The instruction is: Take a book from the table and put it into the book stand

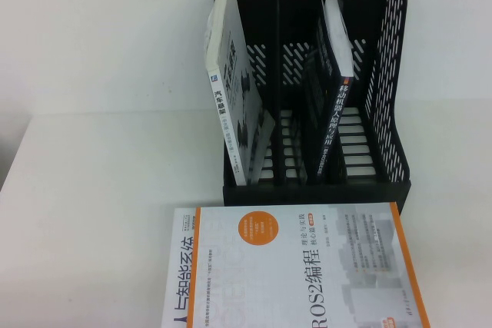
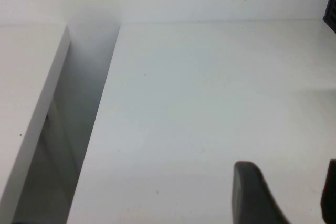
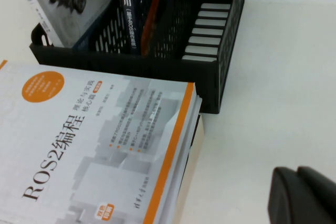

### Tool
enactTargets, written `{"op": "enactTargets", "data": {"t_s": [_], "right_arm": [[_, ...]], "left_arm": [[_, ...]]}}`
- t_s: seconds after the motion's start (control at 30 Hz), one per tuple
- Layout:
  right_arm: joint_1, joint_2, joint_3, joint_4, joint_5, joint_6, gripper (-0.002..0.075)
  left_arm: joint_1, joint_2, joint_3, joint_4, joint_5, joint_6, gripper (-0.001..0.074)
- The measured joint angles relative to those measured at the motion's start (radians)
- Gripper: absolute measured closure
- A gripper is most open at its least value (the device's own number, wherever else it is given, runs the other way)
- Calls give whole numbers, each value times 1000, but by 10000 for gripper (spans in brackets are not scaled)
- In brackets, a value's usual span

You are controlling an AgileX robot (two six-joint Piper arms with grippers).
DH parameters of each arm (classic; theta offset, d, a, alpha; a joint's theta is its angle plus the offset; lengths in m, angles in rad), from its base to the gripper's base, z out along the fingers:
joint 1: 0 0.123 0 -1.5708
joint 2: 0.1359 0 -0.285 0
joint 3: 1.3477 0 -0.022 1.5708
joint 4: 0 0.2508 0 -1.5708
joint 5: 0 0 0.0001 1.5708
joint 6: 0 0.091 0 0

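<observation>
A: What does the table (image 1: 92, 74) carry?

B: It is plain white. The stand (image 1: 315, 190) sits on it at the far side. In front of the stand, ROS2 book (image 1: 292, 266) lies flat, cover up, its far edge just beside the stand's front wall.

A: And the grippers?

B: The left gripper (image 2: 283, 192) hangs over bare table near its left edge. The right gripper (image 3: 304, 195) hangs over bare table beside the ROS2 book.
</observation>
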Motion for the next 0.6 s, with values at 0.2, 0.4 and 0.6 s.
{"op": "enactTargets", "data": {"t_s": [0.2, 0.4, 0.6], "right_arm": [[0, 0, 0, 0, 0, 0, 721], [0, 0, 0, -2, 0, 2, 721], [-102, -31, 3, -53, -49, 37, 721]], "left_arm": [[0, 0, 0, 0, 6, 0, 466], [0, 0, -1, 0, 6, -2, 466], [0, 0, -1, 0, 6, -2, 466]]}}
